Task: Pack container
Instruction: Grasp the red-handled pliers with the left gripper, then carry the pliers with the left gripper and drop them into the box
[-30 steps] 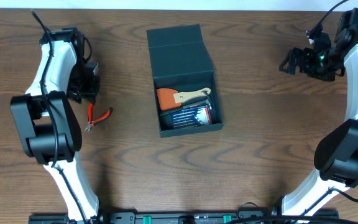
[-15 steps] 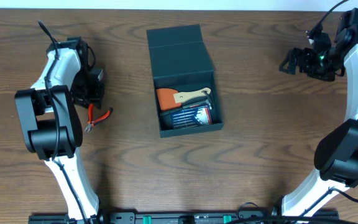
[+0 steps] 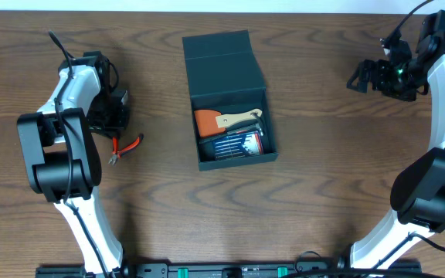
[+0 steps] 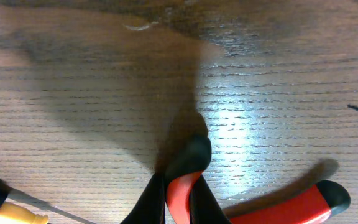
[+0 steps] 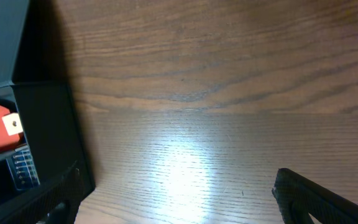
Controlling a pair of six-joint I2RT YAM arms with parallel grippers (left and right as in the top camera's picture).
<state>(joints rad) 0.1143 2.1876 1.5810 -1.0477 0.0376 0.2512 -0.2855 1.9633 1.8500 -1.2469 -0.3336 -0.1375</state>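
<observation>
container [image 3: 226, 100] sits mid-table, flap open, with an orange scraper [image 3: 221, 120] and blue bit case [image 3: 234, 143] inside; left gripper [image 4: 179, 210] pinches one red pliers [image 3: 127, 144] handle well left of it, yellow-black tool [image 4: 5, 210] nearby; right gripper [image 5: 185, 205] spread wide, holding nothing, table bare underneath

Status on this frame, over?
Left gripper low over pliers, grip unclear. Right gripper open, far right. Container open, scraper and bit case inside. Nothing blocking it.
</observation>
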